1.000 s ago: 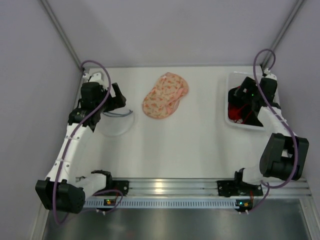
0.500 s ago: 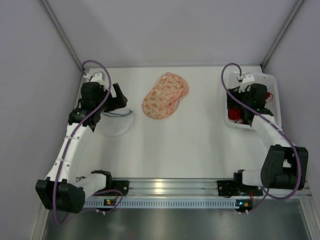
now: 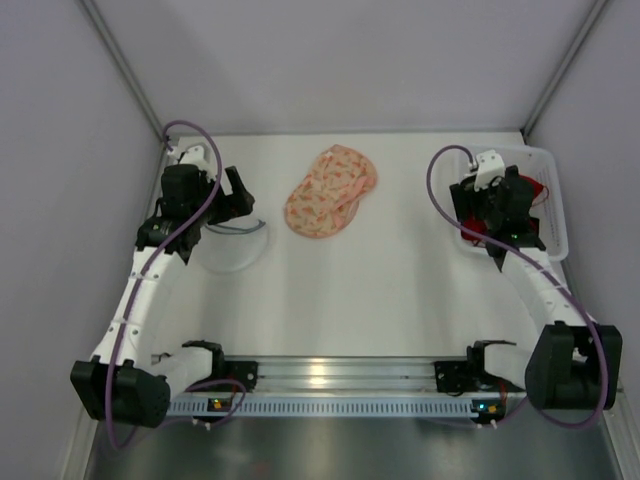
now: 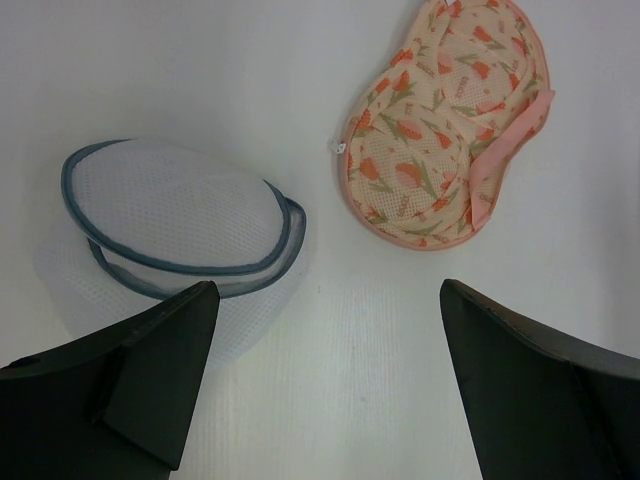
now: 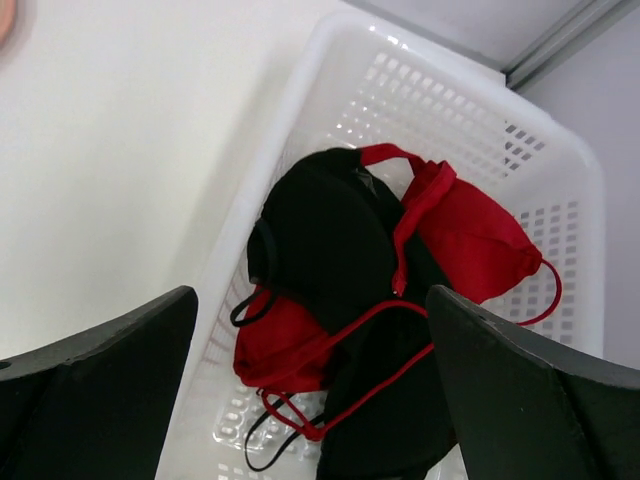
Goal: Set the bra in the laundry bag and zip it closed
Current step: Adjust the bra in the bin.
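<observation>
Laundry bag (image 4: 170,215) sits far left, and we've got the left gripper (image 4: 325,330) over its near edge, jaws spread wide and holding nothing. Our floral bra (image 3: 330,192) lies mid-table, apart from the bag. On the right, the right gripper (image 5: 310,300) hangs wide open and empty above a white basket (image 3: 557,215) of red and black bras (image 5: 330,240).

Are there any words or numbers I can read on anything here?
None. No words or numbers show on the flowered piece, the mesh bag, the basket or the bras in it.
A tiny white tab by the flowered piece is too small to read.
</observation>
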Robot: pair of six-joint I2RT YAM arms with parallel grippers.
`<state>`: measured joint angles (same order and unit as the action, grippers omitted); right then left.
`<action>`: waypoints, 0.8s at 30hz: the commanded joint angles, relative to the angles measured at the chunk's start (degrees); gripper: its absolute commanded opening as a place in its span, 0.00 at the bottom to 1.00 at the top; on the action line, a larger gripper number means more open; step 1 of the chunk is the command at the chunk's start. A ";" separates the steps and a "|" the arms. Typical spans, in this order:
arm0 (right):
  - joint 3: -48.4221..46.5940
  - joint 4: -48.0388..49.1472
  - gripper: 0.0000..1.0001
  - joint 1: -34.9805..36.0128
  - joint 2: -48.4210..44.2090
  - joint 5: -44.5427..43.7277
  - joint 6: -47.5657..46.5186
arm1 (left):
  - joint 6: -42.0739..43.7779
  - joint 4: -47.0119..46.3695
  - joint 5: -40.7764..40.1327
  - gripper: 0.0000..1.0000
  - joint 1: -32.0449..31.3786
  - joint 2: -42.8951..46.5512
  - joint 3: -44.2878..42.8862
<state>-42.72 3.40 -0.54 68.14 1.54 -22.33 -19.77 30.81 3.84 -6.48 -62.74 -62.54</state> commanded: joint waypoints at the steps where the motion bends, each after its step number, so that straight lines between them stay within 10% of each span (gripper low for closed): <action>1: -0.78 5.04 0.99 -0.60 -3.27 1.52 4.91 | -0.09 -2.59 -0.06 0.99 -0.29 1.13 -0.04; 24: -4.65 -6.04 0.91 -8.96 5.68 15.07 -23.63 | 0.43 -2.51 -2.34 0.98 -1.61 -0.98 0.14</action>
<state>-45.30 0.36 -8.80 71.85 11.55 -41.41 -19.73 30.76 2.02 -7.92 -63.26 -62.52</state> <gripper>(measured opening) 0.913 0.985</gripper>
